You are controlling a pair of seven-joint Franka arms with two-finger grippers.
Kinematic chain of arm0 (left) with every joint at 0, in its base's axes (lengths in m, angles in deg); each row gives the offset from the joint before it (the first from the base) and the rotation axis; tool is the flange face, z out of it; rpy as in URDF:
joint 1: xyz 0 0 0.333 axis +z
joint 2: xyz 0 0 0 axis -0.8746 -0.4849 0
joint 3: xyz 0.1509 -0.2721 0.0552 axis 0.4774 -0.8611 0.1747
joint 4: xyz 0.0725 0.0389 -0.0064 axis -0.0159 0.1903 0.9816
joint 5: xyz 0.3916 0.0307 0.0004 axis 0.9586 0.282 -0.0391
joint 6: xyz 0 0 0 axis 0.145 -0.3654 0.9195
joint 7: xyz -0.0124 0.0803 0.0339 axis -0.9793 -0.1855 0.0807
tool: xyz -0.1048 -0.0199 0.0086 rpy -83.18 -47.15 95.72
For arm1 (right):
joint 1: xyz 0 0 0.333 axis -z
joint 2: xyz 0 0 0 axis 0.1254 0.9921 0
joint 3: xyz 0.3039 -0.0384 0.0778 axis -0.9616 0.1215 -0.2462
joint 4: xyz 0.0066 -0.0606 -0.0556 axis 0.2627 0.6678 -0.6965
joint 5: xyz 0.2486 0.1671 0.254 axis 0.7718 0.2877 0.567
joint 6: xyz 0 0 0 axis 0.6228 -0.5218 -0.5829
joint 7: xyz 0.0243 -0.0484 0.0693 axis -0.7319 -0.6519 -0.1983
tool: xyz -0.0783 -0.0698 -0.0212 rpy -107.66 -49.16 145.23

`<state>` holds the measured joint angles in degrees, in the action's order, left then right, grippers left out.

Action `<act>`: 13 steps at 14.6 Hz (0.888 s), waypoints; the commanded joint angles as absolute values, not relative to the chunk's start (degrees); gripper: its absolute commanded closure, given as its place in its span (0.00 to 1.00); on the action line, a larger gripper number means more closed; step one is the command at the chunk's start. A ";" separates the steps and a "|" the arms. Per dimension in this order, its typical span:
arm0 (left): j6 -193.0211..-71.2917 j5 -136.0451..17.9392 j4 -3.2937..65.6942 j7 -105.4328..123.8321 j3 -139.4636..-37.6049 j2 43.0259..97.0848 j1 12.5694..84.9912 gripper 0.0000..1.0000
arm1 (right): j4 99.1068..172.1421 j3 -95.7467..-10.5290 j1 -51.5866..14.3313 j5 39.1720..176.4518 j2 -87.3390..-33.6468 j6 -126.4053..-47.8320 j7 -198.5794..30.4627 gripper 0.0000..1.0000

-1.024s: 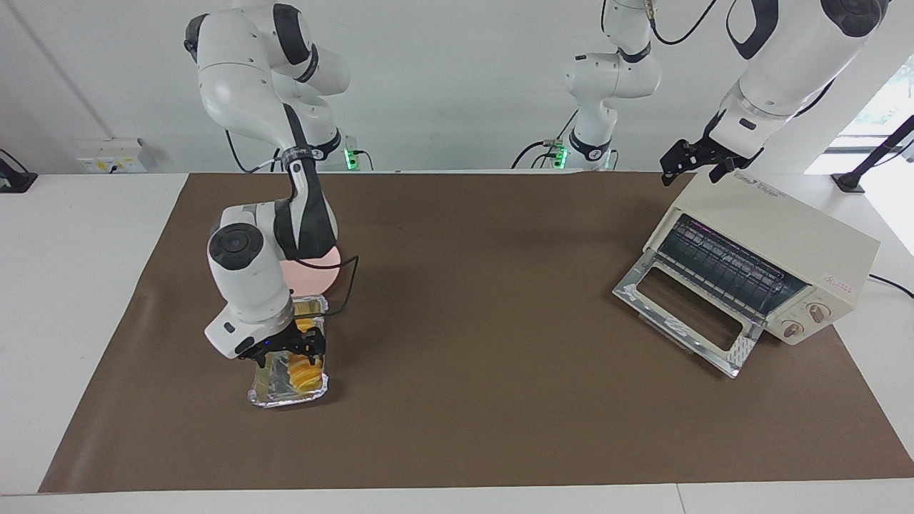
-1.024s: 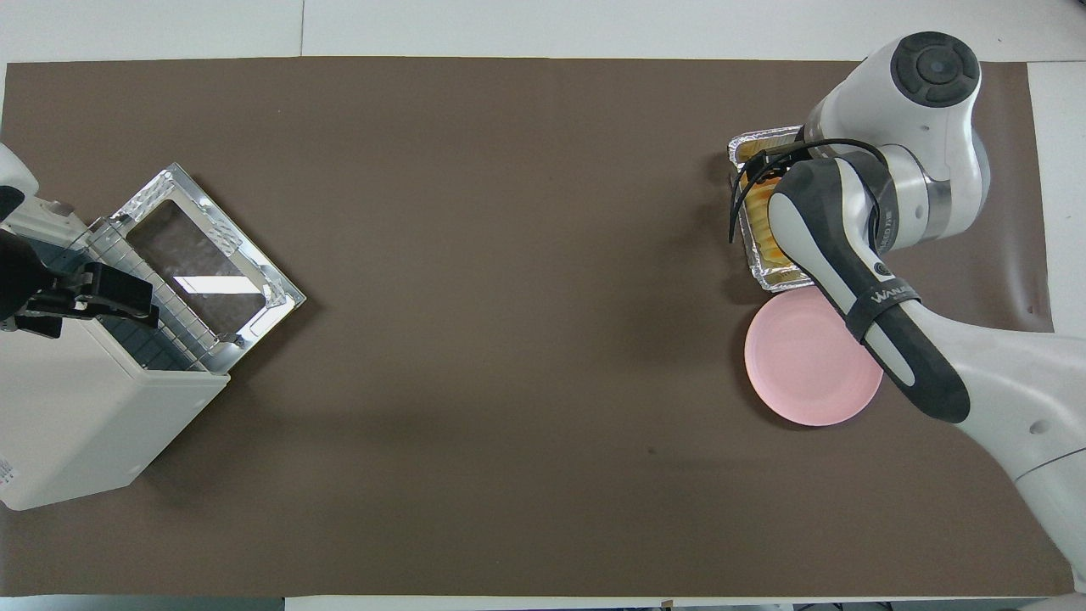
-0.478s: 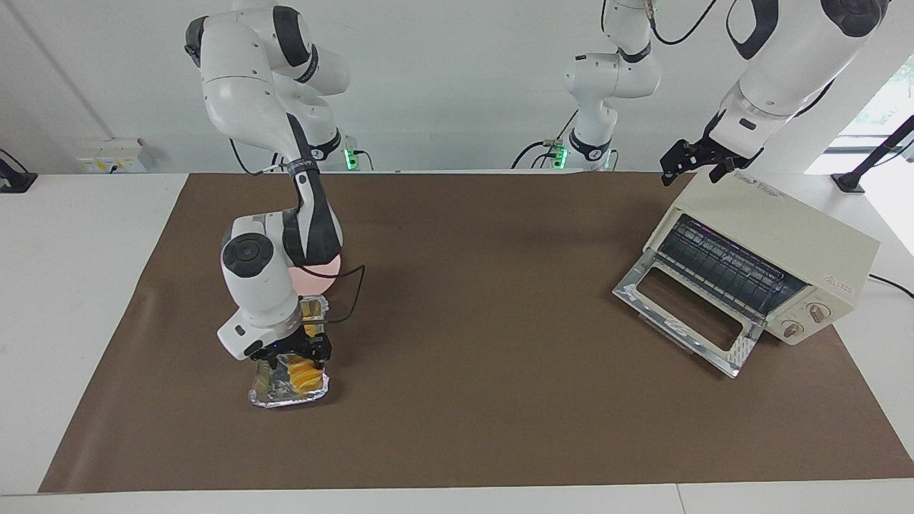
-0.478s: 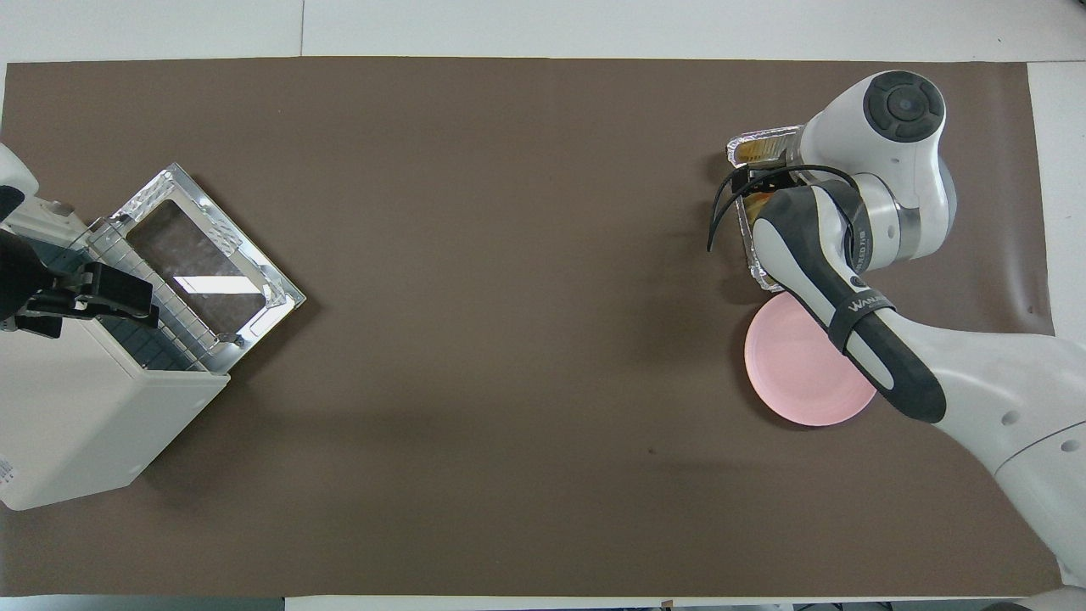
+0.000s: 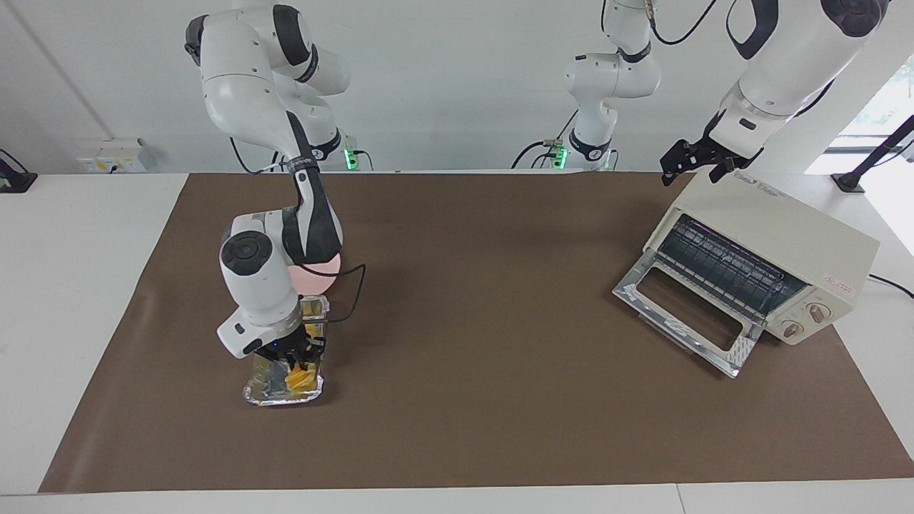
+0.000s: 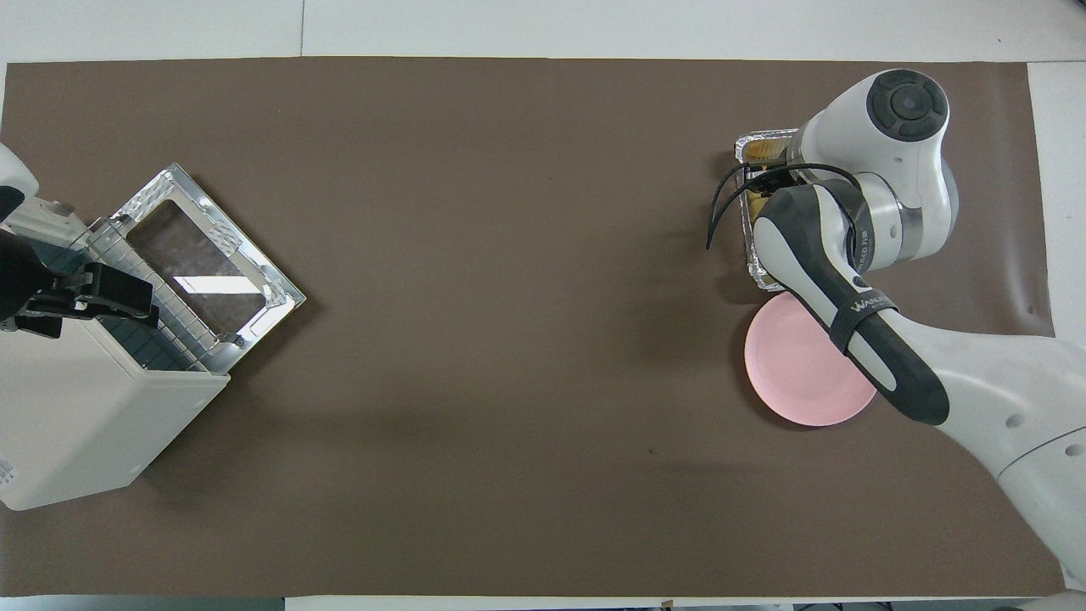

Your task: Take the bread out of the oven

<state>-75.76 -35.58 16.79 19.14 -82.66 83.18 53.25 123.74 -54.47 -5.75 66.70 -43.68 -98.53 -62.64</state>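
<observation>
The golden-yellow bread [image 5: 301,377] lies in a crinkled foil tray [image 5: 265,391] toward the right arm's end of the table, not in the oven. My right gripper [image 5: 298,357] reaches down into the tray, shut on the bread. From overhead the right wrist hides both the gripper and most of the loaf. The cream oven [image 5: 778,228] stands at the left arm's end with its glass door [image 5: 685,314] folded down open and a bare wire rack inside. My left gripper [image 5: 689,168] hangs open over the oven's top edge and holds nothing.
A round pink plate [image 6: 797,373] lies beside the foil tray [image 6: 751,255], nearer to the robots and partly under the right arm. The brown mat [image 6: 509,297] covers the table. The oven [image 6: 76,424] sits at an angle on the mat's edge.
My right gripper has sunk into the foil tray and its fingers have closed on the bread. The tray shifted slightly. The left arm has not moved.
</observation>
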 commanded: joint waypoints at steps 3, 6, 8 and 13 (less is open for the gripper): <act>-76.48 -36.03 17.45 19.28 -83.05 84.07 54.14 0.00 | 121.97 -55.08 -5.01 67.11 -49.10 -89.61 -63.58 1.00; -76.48 -36.03 17.45 19.28 -83.05 84.07 54.14 0.00 | 122.57 -55.25 -5.71 67.11 -54.72 -83.36 -63.67 1.00; -76.48 -36.03 17.45 19.28 -83.05 84.07 54.14 0.00 | 124.67 -55.43 -5.71 67.38 -59.90 -78.01 -63.58 1.00; -76.48 -36.03 17.45 19.28 -83.05 84.07 54.14 0.00 | 145.11 -55.43 -5.62 74.59 -76.50 -81.99 -63.67 1.00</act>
